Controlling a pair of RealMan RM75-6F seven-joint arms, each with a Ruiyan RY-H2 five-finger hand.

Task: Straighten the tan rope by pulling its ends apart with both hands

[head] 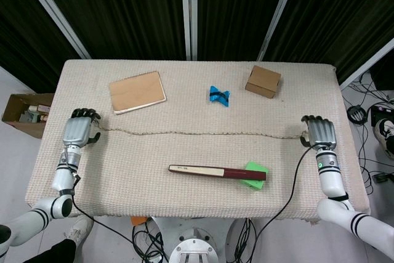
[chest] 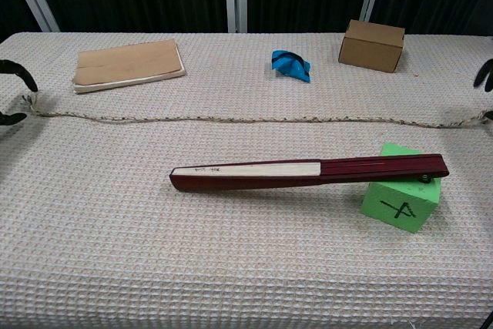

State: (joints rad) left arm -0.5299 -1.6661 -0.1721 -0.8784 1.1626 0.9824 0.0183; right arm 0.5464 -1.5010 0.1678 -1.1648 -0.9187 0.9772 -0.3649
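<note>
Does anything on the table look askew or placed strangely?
Yes. The closed fan lies tilted, its right end propped on the green cube instead of flat on the table. Nothing looks spilled or damaged.

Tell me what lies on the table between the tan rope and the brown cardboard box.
Bare table cloth only, clear in the head view, between the tan rope and the brown cardboard box.

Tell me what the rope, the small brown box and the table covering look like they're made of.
Rope: probably natural fibre such as jute, tan, matte, with a rough twisted strand. Small brown box: likely plain cardboard, matte brown with crisp folded edges. Table covering: seemingly woven cloth, beige, with a waffle-grid texture.
</note>
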